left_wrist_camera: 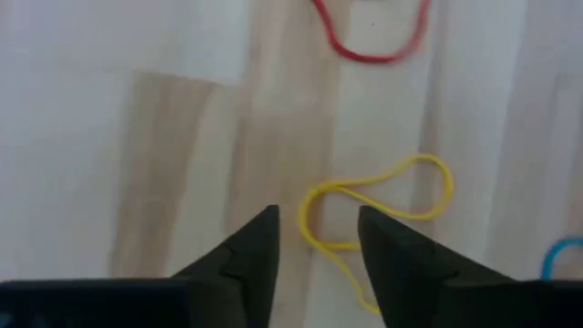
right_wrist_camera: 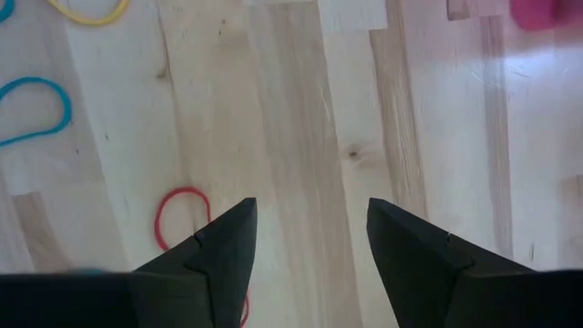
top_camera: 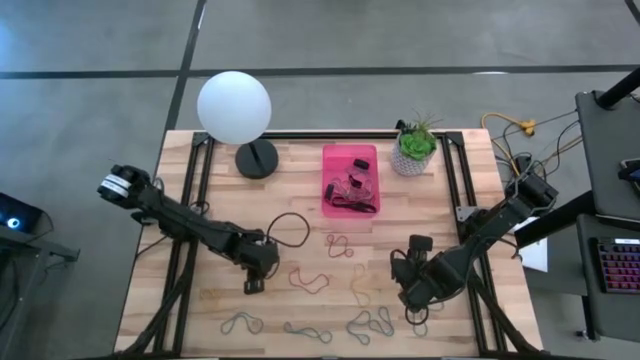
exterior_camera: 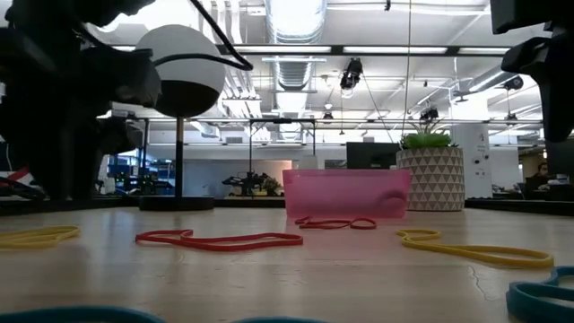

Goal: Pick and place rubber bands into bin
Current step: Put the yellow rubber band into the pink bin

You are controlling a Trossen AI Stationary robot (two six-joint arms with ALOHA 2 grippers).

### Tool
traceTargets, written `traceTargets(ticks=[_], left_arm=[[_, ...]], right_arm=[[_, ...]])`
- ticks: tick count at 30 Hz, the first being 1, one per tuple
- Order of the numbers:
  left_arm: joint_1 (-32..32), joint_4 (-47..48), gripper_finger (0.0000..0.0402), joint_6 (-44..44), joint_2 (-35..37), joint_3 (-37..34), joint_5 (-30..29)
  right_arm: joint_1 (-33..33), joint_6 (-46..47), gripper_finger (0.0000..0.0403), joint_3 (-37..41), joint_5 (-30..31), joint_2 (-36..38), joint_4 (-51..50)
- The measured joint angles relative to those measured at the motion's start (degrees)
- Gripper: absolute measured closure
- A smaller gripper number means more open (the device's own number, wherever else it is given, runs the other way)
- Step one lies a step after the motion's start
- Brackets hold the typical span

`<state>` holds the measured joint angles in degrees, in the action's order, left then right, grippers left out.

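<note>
bin (top_camera: 349, 160): black cables in
table (top_camera: 300, 310): many bands (top_camera: 310, 280) left
L gripper (left_wrist_camera: 319, 241): jaws apart, empty, over yellow band (left_wrist_camera: 378, 205)
R gripper (right_wrist_camera: 310, 237): jaws part open, empty

1 pink bin (top_camera: 349, 160) w/ black cables inside, no. unclear. Approx 8 loose bands on table (top_camera: 180, 300): 2 red, 2 yellow, rest grey-green, some tangled so count's rough. 1 globe lamp (top_camera: 234, 107). 1 potted plant (top_camera: 415, 146). 2 arms, 2 grippers.
</note>
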<state>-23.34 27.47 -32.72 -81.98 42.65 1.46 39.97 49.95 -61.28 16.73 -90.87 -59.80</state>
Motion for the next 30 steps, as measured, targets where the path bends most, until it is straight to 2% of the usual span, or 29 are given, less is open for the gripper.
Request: traceTargets(ticks=[5, 13, 17, 23, 30], left_arm=[[-2.1, -0.1, 0.0237, 0.0, -1.3, -0.5, 0.1], [-2.5, -1.0, 0.0241, -2.0, -5.7, -0.3, -3.0], [-2.4, -3.9, 0.028, -3.7, -7.2, -0.4, -3.3], [-2.6, -5.0, 0.0383, -4.4, -10.2, -1.0, -3.2], [-2.6, -4.8, 0.04, -4.0, -10.3, -0.8, -1.6]], right_arm=[[0.0, 0.0, 0.0207, 0.7, 0.0, 0.0, 0.0], [0.0, 0.9, 0.0207, 2.8, 0.0, 0.0, 0.0], [0.0, 1.0, 0.0207, 3.1, 0.0, 0.0, 0.0], [0.0, 1.0, 0.0207, 3.1, 0.0, 0.0, 0.0], [0.0, 1.0, 0.0207, 3.1, -0.1, 0.0, 0.0]])
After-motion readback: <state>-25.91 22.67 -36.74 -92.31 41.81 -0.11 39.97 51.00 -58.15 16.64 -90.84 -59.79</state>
